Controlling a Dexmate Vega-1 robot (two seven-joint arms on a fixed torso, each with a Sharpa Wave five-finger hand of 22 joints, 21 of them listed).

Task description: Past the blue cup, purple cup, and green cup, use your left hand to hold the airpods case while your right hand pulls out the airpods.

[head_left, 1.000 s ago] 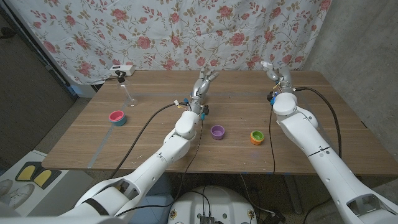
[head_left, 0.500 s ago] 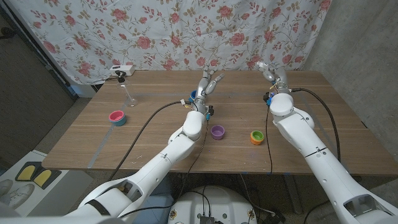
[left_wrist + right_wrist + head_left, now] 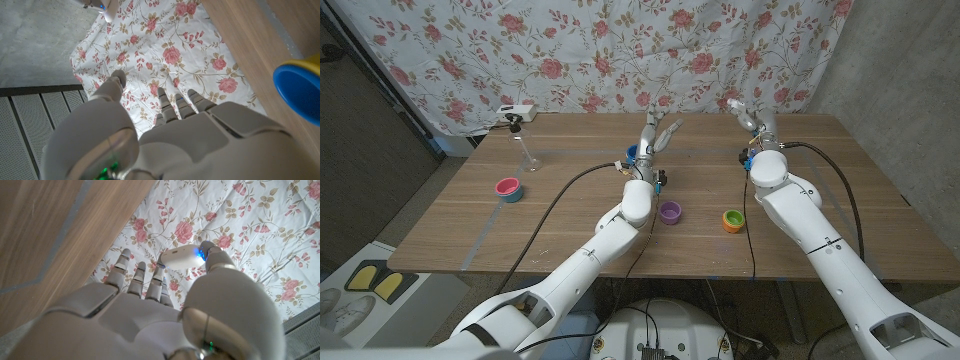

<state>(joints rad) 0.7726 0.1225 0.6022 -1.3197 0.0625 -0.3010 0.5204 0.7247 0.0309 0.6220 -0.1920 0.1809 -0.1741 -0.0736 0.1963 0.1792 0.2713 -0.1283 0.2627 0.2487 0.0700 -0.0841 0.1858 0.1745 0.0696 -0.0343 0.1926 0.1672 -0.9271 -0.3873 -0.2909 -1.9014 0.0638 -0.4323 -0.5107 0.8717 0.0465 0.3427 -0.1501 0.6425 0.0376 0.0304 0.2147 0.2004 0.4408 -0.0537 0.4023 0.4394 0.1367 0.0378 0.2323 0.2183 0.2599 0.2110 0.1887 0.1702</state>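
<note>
A small white case (image 3: 181, 257) with a blue light is pinched between the thumb and fingertips of the right hand (image 3: 752, 118), raised near the floral cloth (image 3: 620, 50). The left hand (image 3: 655, 132) is held up with fingers spread, grasping nothing. The blue cup (image 3: 631, 153) sits just beside the left fingers; the purple cup (image 3: 669, 212) and green cup (image 3: 733, 220) lie nearer the robot than both hands.

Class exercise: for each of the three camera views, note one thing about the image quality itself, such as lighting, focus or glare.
Head view: even, soft light, only faint shadows on the brown wooden table. Left wrist view: the round blue plastic cup at the frame edge is blurred, while the rose-patterned cloth looks sharper. Right wrist view: the right robot hand looks soft and pale, with a blue light glowing by the small white object.
</note>
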